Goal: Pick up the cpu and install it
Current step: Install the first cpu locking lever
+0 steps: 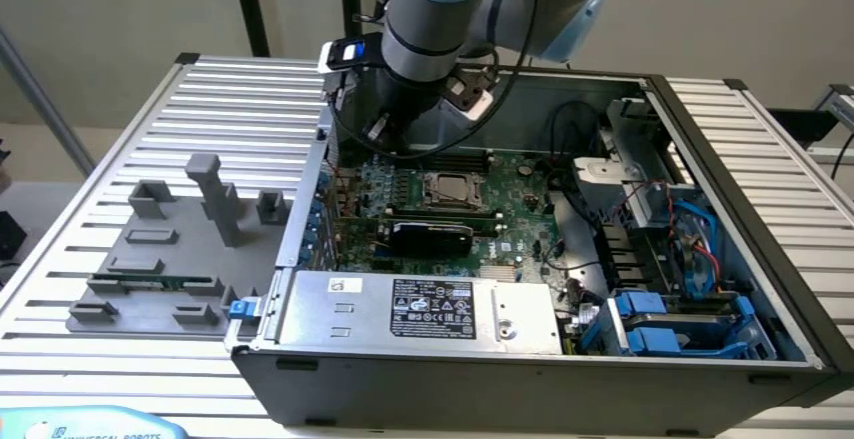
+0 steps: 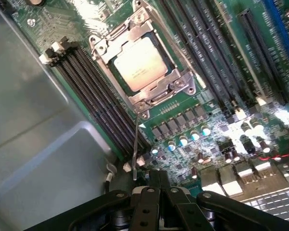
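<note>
- Cpu (image 2: 137, 65): its silvery square top sits inside the metal socket frame (image 2: 179, 86) on the motherboard (image 2: 192, 125), lying flat and seated within the frame; in the exterior view the same chip (image 1: 447, 188) shows near the middle of the board inside the open computer case (image 1: 534, 369).
- Gripper (image 2: 153, 186): its dark linkage shows in the wrist view, jaws drawn fully together with nothing between them; they touch neither the chip nor the frame and hang clear above the board, off to one side of the socket.
- A thin socket lever (image 2: 135, 144) runs from the frame's corner toward the gripper.
- Black memory slots (image 2: 98, 101) run alongside the socket.
- In the exterior view the arm (image 1: 427, 49) reaches down into the case on the exterior view's left of the socket.
- Grey fixture blocks (image 1: 200, 219) stand on the slatted desk (image 1: 80, 259) at the exterior view's left, with a green memory stick (image 1: 150, 284) lying among them.
</note>
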`<action>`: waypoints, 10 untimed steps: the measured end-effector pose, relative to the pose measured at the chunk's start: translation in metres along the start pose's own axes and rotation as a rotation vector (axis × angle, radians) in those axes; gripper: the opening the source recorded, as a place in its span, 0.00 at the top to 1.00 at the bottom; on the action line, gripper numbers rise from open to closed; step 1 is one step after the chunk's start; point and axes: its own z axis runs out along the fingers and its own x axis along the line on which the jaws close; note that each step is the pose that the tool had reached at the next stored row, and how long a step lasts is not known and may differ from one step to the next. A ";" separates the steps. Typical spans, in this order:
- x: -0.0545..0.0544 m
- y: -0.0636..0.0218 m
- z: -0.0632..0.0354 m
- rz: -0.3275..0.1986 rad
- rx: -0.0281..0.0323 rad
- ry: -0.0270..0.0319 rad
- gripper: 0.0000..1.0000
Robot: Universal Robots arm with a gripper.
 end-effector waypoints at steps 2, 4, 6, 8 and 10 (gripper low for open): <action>0.000 0.0005 0.0006 0.001 0.0133 0.0212 0.89; -0.002 0.0016 0.0018 0.004 0.0196 0.0337 0.89; -0.002 0.0027 0.0027 0.008 0.0204 0.0390 0.89; -0.002 0.0041 0.0032 0.014 0.0199 0.0428 0.89; -0.001 0.0060 0.0031 0.018 0.0199 0.0455 0.89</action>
